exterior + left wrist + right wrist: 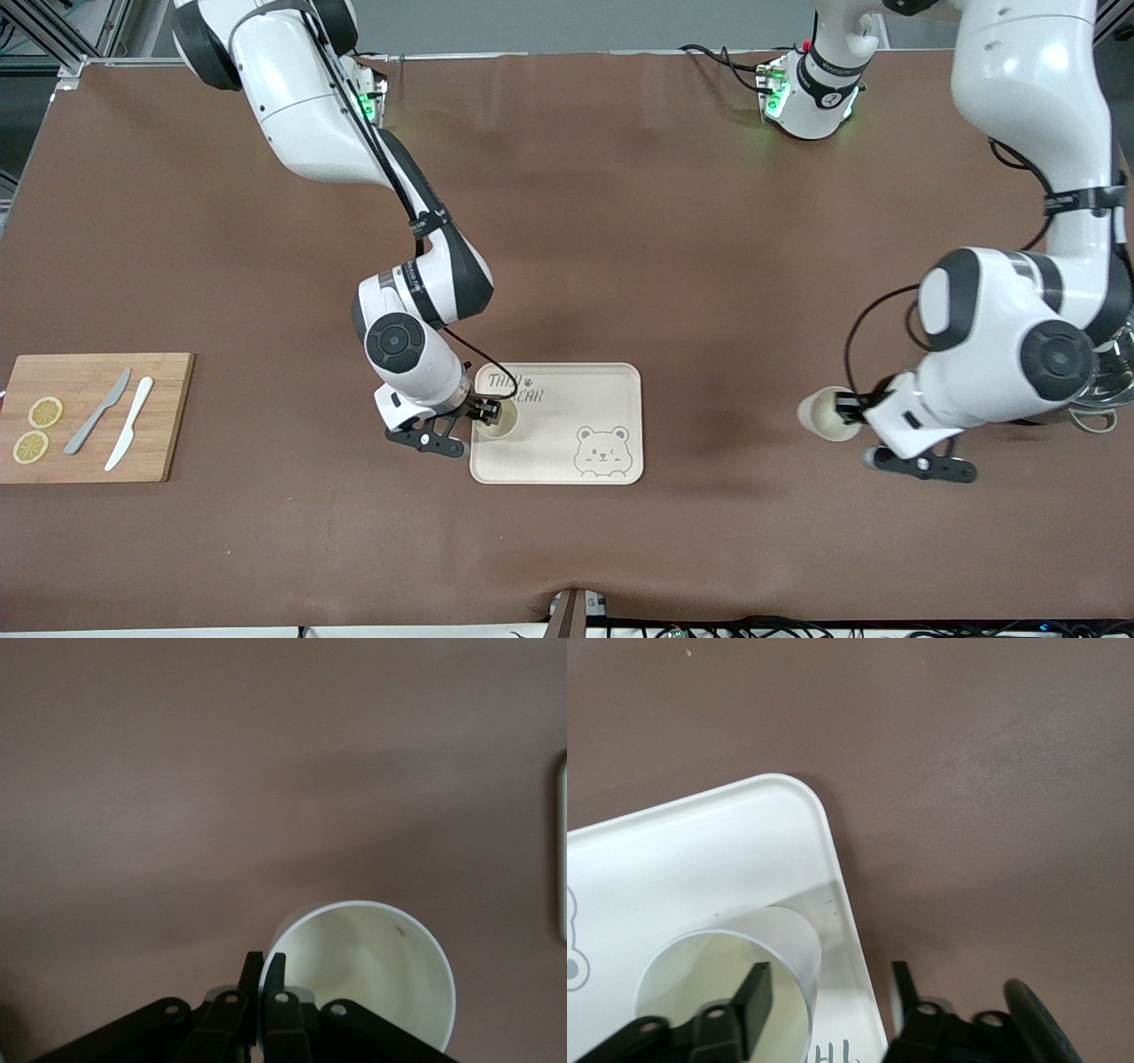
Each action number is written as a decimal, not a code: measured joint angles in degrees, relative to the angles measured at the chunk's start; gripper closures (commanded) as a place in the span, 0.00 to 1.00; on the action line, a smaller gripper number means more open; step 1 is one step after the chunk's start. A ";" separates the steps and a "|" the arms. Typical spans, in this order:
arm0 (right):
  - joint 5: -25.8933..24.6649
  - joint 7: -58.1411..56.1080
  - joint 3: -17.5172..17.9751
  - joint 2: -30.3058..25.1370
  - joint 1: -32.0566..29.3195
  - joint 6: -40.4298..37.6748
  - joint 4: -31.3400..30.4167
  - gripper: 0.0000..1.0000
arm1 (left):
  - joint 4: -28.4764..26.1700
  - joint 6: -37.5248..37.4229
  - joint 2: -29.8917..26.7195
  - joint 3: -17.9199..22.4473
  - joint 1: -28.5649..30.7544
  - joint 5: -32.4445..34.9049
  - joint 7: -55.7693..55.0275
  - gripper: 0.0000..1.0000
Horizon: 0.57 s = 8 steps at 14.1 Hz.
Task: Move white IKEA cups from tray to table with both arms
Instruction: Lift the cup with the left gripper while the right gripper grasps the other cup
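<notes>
Your left end effector is shut on one small cream-white tapered handleless cup, pinching the thin wall at the rim with one finger inside and one outside. That rim pinch suits a cup with no handle, and it leaves the mouth open in the left wrist view. The cup sits in the lower part of the front frame, over the matte brown counter toward the left arm's end and well apart from the tray. I cannot tell whether its base touches the counter, so check that before you release.

Your right end effector is low over the cream-white rounded-rectangle tray with the grey bear drawing. It straddles the wall of the second cream-white cup, which stands in the tray corner beside the grey lettering. In the right wrist view its fingers are apart, one inside the cup and one outside above the tray rim, so nothing is gripped yet. The cup stands close to the rim, so the outer finger probably has little room.
</notes>
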 measured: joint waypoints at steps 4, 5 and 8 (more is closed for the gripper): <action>0.00 0.11 0.03 0.01 0.41 0.00 0.01 1.00 | -7.34 8.97 0.02 -0.26 3.63 0.00 2.20 1.00; 0.00 0.19 0.03 0.00 0.49 0.10 0.09 1.00 | -10.08 11.64 -0.74 -0.28 3.66 0.00 2.19 1.00; 0.00 0.21 0.00 0.01 0.51 0.08 0.38 1.00 | -17.89 15.63 -4.85 -0.32 3.70 0.00 2.19 1.00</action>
